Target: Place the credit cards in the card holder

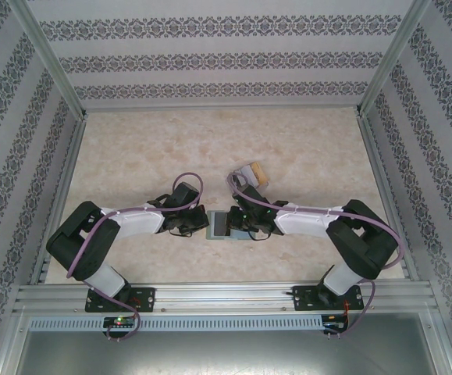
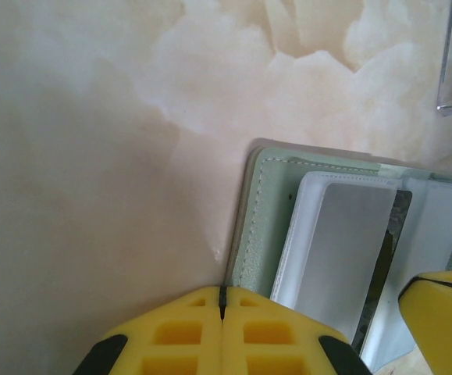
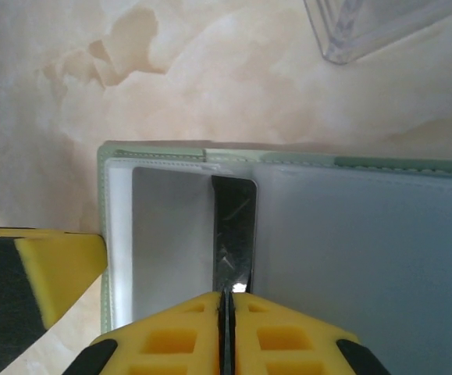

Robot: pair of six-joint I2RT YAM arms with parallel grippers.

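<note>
Sage-green card holder (image 1: 227, 226) lies open on tabletop (image 1: 171, 148), centre of overhead frame. Grey card (image 2: 343, 250) pocketed inside. Jaws of right gripper (image 3: 227, 312) part open at dark card (image 3: 233, 234). Jaws of left gripper (image 2: 222, 312) closed, empty, at holder's edge.

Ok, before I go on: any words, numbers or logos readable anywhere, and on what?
No readable text anywhere.
The grey card: blank face.
The dark card: glare and scuffs, nothing legible.
The wallet and the clear box: no label showing.
The wallpaper: ornament, no letters.
</note>
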